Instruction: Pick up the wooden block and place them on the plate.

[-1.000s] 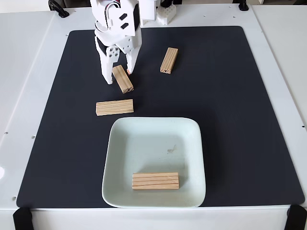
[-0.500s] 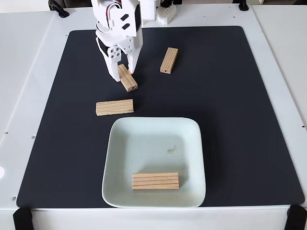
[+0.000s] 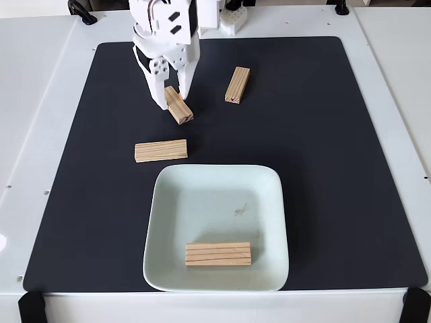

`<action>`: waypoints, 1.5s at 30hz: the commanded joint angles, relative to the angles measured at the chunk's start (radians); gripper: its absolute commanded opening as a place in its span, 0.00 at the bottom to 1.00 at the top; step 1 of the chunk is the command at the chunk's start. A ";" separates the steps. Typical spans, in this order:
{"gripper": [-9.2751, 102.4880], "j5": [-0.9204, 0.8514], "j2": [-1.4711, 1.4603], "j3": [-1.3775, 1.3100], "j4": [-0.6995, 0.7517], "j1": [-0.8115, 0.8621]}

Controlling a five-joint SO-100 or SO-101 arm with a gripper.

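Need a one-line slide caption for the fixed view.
End effector closed on a wooden block; two more blocks on the black mat, one already in the plate.

No text, label, brand, number or sign can be read anywhere here.

- Four small light-wood blocks with dark lengthwise grain lines and a pale mint-green square plate (image 3: 269,202) with rounded corners sit on a black mat.
- One block (image 3: 218,254) lies flat and horizontal inside the plate, near its front rim.
- A second block (image 3: 160,151) lies flat just beyond the plate's far-left corner.
- A third block (image 3: 180,108) sits angled between white gripper fingers.
- A fourth block (image 3: 237,85) lies apart, right of it.
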 commanded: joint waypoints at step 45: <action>0.08 -0.762 -0.770 -1.304 -0.433 -0.255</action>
